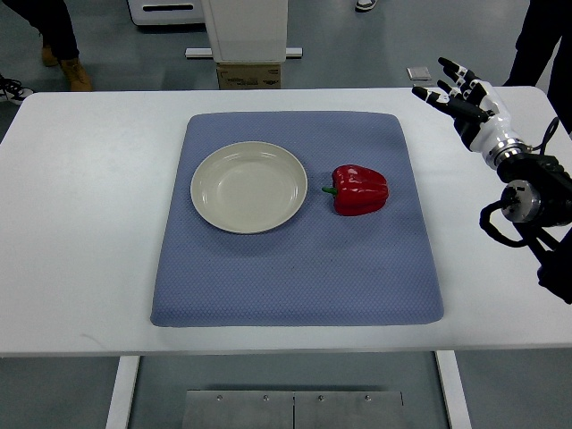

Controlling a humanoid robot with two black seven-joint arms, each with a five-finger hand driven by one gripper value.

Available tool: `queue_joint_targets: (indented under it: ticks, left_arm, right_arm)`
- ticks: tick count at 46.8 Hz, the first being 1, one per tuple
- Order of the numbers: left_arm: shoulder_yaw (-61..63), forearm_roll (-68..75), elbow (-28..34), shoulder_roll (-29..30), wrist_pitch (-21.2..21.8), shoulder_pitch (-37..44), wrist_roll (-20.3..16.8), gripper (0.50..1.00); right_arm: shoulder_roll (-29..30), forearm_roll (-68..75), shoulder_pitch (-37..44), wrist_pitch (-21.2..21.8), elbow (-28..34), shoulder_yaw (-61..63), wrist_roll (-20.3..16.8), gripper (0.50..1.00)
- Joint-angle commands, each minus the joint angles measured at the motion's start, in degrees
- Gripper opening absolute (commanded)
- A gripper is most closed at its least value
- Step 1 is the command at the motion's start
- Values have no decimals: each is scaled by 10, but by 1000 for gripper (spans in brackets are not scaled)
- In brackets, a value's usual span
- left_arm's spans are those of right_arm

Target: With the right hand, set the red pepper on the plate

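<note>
Red pepper (360,189), glossy and lumpy, lies on the blue quilted mat (295,268) at centre, just right of the round cream plate (248,187). Right hand (465,96), upper right, fingers spread wide, holds nothing, well apart from it.

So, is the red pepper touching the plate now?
Apart. The top view shows a strip of blue mat between the red pepper and the rim of the plate.

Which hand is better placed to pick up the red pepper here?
Right. The right hand hovers open by the table's right edge, on the red pepper's side of the plate. No left arm is in view.
</note>
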Motion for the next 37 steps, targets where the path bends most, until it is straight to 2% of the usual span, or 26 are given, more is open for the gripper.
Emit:
queue_joint_targets:
  ticks: [1, 37]
  left_arm:
    - [0, 0, 0, 0, 0, 0, 0, 1000]
    - [0, 0, 0, 0, 0, 1, 0, 1000]
  right_arm:
    - [0, 0, 0, 0, 0, 0, 0, 1000]
    - [4, 0, 1, 0, 0, 0, 0, 1000]
